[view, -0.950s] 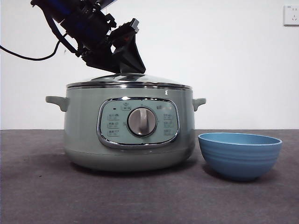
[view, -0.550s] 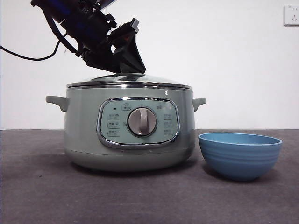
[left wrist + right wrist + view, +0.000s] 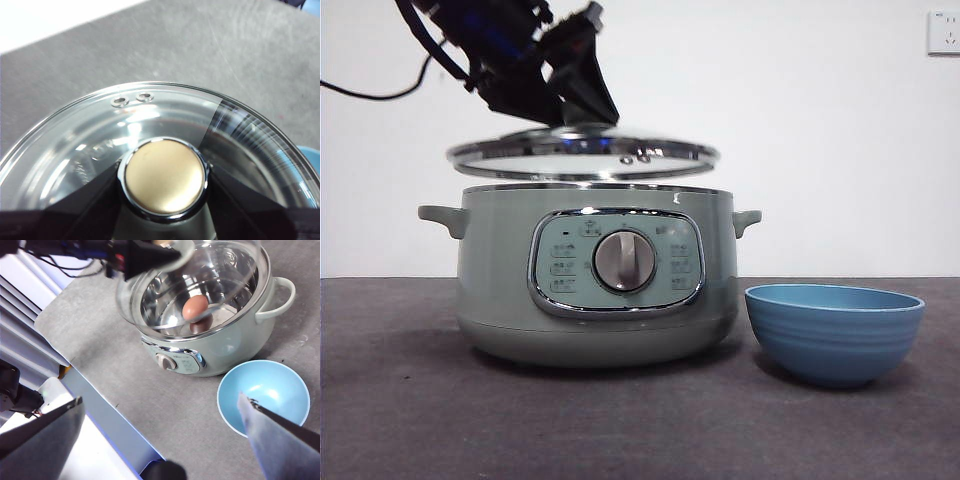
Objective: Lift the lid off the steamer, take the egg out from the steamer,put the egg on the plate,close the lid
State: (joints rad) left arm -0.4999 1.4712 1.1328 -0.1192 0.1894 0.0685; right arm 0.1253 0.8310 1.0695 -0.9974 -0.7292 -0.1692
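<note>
Two vessels stood on the grey table (image 3: 410, 420), and the steamer (image 3: 500, 270) serves as the landmark. Nearest the front camera, the blue plate (image 3: 834, 333), really a ridged bowl, sat just beside the steamer on the side away from the incoming arm, apart from its wall and upright. The steamer's control panel (image 3: 616, 262) with its round dial (image 3: 624, 261) faced the front camera.

Above the steamer, the lid (image 3: 582, 157) hung level with a clear gap between its steel rim and the pot's rim, shifted slightly toward the arm's side. The left tool (image 3: 582, 105) was clamped on the knob (image 3: 165, 176), one black jaw on each side of it, as the left wrist view showed. Two small steam holes (image 3: 132, 98) sat near the lid's rim.

Inside the open steamer, seen through the raised glass in the right wrist view, a brown egg (image 3: 195, 308) rested within the shiny inner pot.

High above the steamer and plate, the right tool (image 3: 160, 415) held nothing, its jaws spread wide.

Behind the steamer stood a white wall with a socket (image 3: 944, 32).
</note>
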